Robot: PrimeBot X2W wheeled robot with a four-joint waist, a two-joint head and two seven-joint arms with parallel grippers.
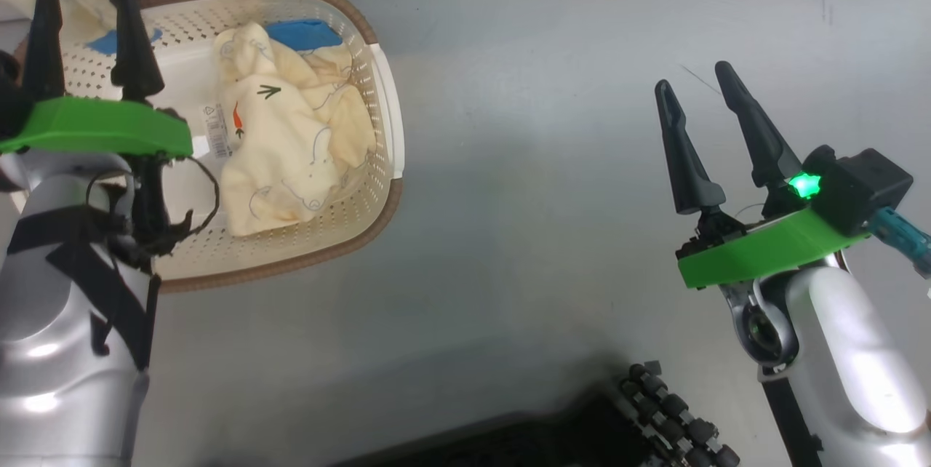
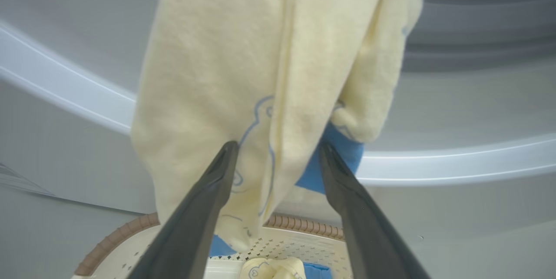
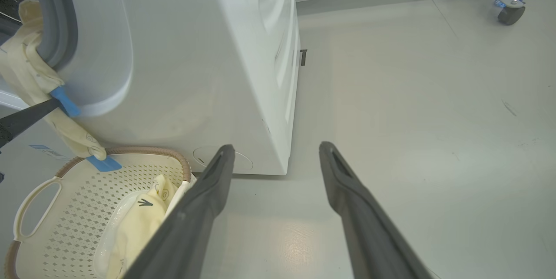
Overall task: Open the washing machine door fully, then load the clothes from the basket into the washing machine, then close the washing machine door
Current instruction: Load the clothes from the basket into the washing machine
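The right gripper (image 1: 694, 78), fingers spread, hangs over the floor (image 1: 545, 161) well right of the basket (image 1: 348, 214). In the basket lies a crumpled cream garment (image 1: 291, 154) with a blue piece (image 1: 302, 34) at its far side. Above the basket's far rim the left gripper (image 2: 278, 146) stands spread, a second cream garment (image 2: 243, 74) hanging loose between its fingertips; it drapes from the mouth of the washer (image 3: 208, 74) beyond the basket, its blue end reaching the rim

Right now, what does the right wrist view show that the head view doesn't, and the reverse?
Right wrist extra: grey gasket with a cream garment draped out past it; a caster wheel. Head extra: label sticker on the basket floor, lit green lamp by the right gripper. Shared: basket, cream clothes in it, the garment's hanging end.
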